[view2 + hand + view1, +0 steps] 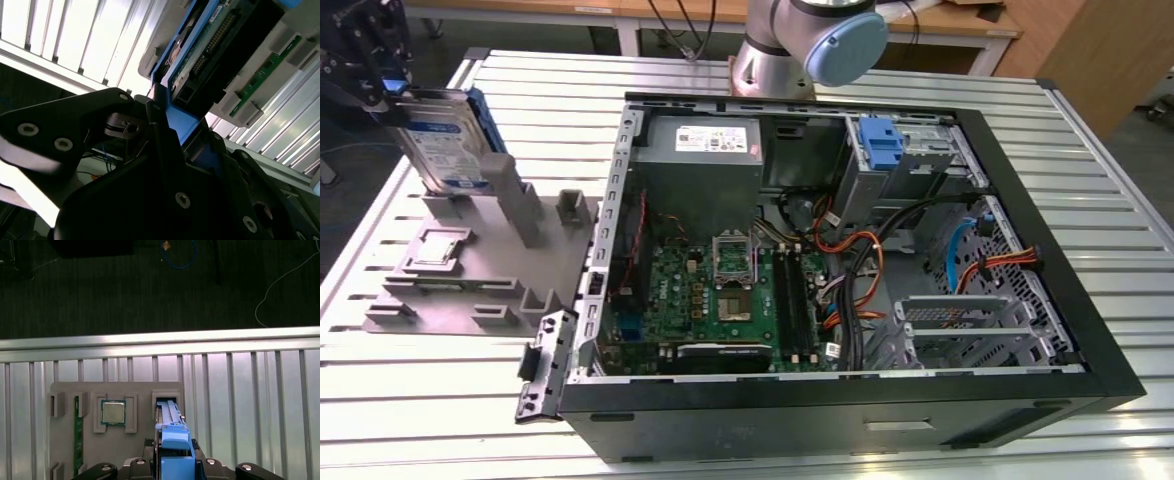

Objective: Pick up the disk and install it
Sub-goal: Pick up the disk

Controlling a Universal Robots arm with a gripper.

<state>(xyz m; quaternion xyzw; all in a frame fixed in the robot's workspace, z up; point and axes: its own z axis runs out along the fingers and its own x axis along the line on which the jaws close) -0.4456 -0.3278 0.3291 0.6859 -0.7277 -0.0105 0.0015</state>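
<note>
on the tabletop [1121, 200] the open pc case [1107, 385] doesn't have the drive in it, so the install isn't done. the disk [443, 145] stands upright over the grey holder tray [467, 270] at the exterior view's left. the pincer [387, 98] points down and is clamped on its top edge.

The gripper [390, 92] is hanging directly above the disk [443, 150], its fingers [162, 135] clamping the disk's upper edge from both sides.
</note>
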